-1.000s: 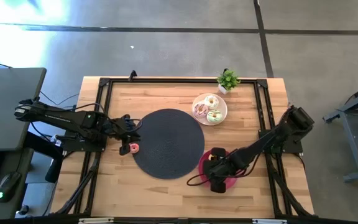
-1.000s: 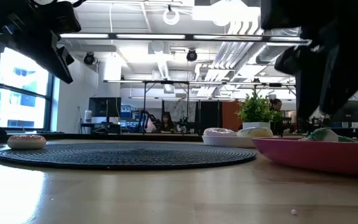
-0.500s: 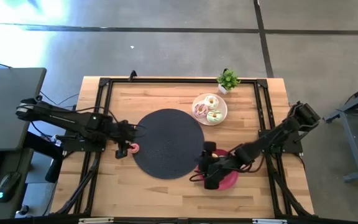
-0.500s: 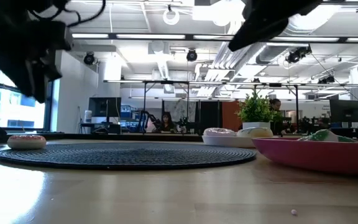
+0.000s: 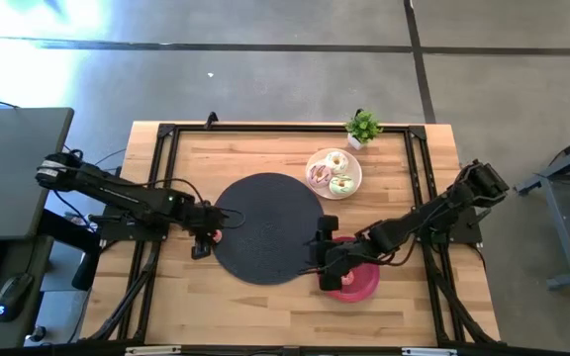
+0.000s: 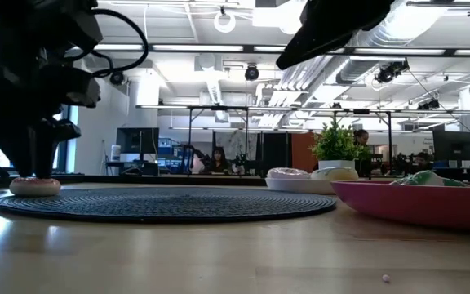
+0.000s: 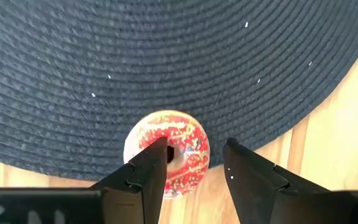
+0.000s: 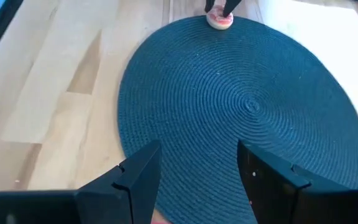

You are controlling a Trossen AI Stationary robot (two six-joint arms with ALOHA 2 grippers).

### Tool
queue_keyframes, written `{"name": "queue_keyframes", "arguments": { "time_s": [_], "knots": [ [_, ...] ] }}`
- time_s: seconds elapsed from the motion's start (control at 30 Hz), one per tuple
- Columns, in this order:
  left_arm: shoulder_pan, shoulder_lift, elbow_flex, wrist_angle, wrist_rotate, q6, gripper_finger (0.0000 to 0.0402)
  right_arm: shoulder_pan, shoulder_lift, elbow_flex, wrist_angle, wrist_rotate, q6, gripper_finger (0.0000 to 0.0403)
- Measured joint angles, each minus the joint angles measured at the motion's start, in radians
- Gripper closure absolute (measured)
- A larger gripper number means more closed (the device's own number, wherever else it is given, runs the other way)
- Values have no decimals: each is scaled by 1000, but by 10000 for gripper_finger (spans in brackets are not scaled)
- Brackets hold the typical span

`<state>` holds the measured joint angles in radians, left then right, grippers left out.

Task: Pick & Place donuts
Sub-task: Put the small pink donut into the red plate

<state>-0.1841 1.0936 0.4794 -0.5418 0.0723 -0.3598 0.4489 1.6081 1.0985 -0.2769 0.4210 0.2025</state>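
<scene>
Left gripper (image 7: 194, 171) down low, fingers part open, one over the hole and one past the edge of the pink sprinkled donut (image 7: 168, 151) at the black mat's (image 5: 265, 225) left edge, half on wood. Right gripper (image 8: 194, 177) spread wide, empty, over the mat beside the red plate (image 5: 356, 283). No readable writing anywhere.

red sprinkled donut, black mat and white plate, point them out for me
red sprinkled donut (image 7: 180, 142): left wrist view, on its icing beside the hole.
black mat (image 5: 270, 222): high view, on its bare middle.
white plate (image 5: 353, 169): high view, on its right rim.
</scene>
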Motion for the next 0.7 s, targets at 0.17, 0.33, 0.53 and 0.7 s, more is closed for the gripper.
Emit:
{"name": "queue_keyframes", "arguments": {
  "time_s": [0.17, 0.33, 0.53, 0.7],
  "knots": [
    [-66, 34, 0, -2, -29, -45, 252, -25, 0, 0, 1, -1, -17, 203],
    [-117, 56, 0, -1, -99, -64, 252, -48, 0, 0, 5, -9, -28, 203],
    [-138, 63, 0, 48, -148, -44, 280, -60, 0, 0, 16, -5, -46, 203],
    [-137, 63, 0, 99, -153, -33, 354, -63, 10, 0, 76, -11, -217, 203]
  ]
}}
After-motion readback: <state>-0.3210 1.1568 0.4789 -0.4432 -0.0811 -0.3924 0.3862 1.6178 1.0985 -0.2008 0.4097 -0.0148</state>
